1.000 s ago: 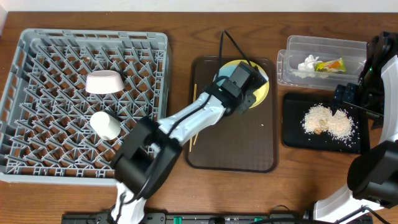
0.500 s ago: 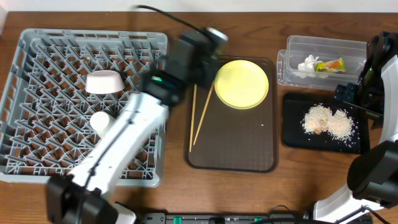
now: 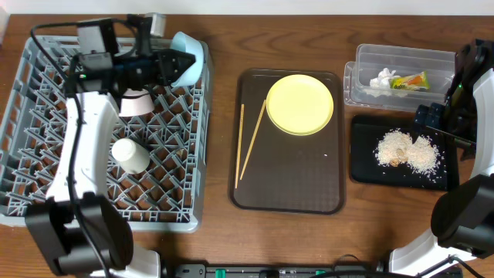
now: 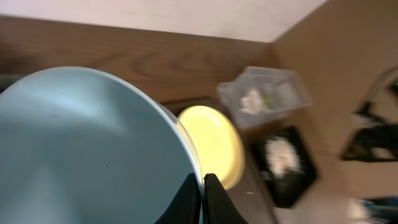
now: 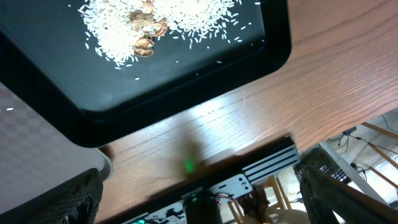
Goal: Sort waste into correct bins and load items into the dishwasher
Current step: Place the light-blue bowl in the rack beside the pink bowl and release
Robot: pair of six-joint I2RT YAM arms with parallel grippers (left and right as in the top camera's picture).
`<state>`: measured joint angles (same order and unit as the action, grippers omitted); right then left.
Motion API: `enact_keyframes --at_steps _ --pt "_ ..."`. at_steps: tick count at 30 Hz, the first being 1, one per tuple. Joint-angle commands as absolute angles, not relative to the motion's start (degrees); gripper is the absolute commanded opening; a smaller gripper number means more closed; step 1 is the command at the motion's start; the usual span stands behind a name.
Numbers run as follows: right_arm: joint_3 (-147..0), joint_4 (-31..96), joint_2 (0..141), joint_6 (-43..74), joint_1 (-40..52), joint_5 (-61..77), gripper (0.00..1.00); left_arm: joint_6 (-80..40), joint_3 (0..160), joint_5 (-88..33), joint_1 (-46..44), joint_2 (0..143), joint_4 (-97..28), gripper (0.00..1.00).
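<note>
Pink bowl [image 3: 137, 106] and white cup [image 3: 131, 155] block the grey rack's [image 3: 38, 193] middle; its left side holds no dishes.

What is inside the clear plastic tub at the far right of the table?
The clear plastic tub holds a crumpled white tissue and, beside it, a green-and-yellow snack wrapper. Whatever lies under those two is covered, so I cannot tell.
</note>
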<state>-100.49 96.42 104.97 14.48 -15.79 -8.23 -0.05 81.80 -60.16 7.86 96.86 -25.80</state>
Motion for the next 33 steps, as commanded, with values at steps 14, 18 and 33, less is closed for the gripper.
enact_keyframes --at_steps 14,18,33 --pt "-100.75 96.40 105.32 14.96 -16.10 -8.54 0.99 -3.79 81.65 -78.06 17.74 110.72 -25.21 0.06" --pt "-100.75 96.42 105.32 14.96 -16.12 -8.54 0.99 -3.73 81.65 -78.00 18.81 111.24 -25.19 0.06" --pt "-100.75 96.44 105.32 14.96 -16.10 -8.54 0.99 -6.35 81.65 -82.87 19.38 111.35 -22.98 0.06"
